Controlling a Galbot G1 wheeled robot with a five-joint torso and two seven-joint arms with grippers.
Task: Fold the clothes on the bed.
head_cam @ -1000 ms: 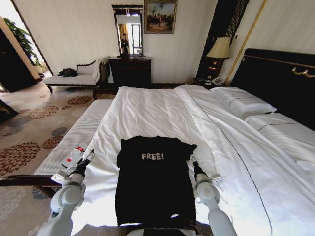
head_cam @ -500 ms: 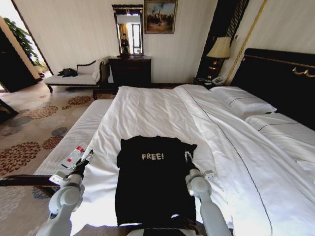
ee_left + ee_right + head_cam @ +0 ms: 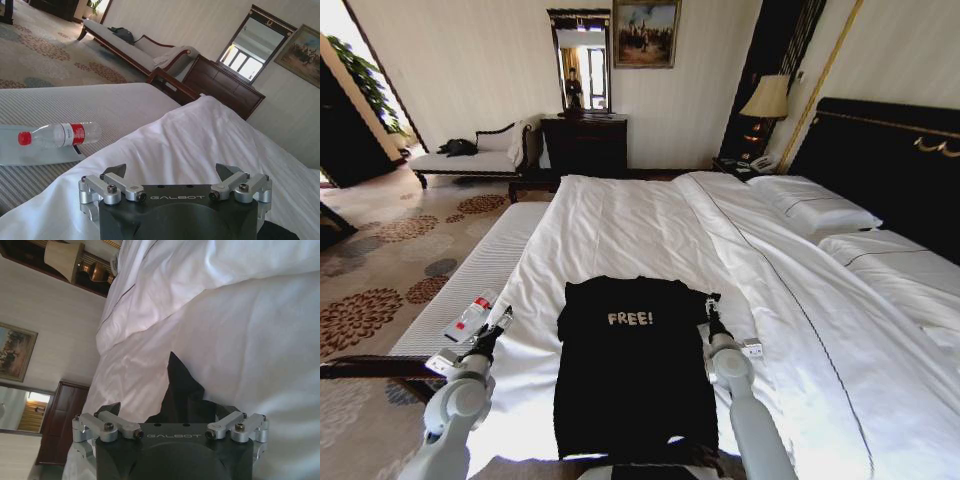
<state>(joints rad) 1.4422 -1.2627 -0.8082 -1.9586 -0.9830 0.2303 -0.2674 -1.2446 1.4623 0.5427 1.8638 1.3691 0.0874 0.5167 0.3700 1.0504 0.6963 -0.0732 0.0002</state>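
Note:
The clothes, a black T-shirt [image 3: 635,380] with white "FREE!" lettering, lie flat on the white duvet at the foot of the bed [image 3: 640,220]. My right gripper [image 3: 710,305] is open at the shirt's right sleeve. In the right wrist view the black sleeve [image 3: 182,387] pokes out on the duvet between the spread fingers of the right gripper [image 3: 170,410]. My left gripper [image 3: 500,320] hovers at the bed's left edge, a short way left of the shirt. In the left wrist view the left gripper [image 3: 171,172] is open over white bedding, with nothing between its fingers.
A narrow white ribbed bench [image 3: 490,260] runs along the bed's left side with a plastic water bottle [image 3: 470,317] [image 3: 55,135] lying on it. Pillows [image 3: 815,205] and a dark headboard [image 3: 890,170] are at the right. A dresser [image 3: 585,145] and chaise [image 3: 470,160] stand by the far wall.
My right gripper has moved forward and slightly inward from beside the shirt to its right sleeve. The left arm and the shirt have stayed in place.

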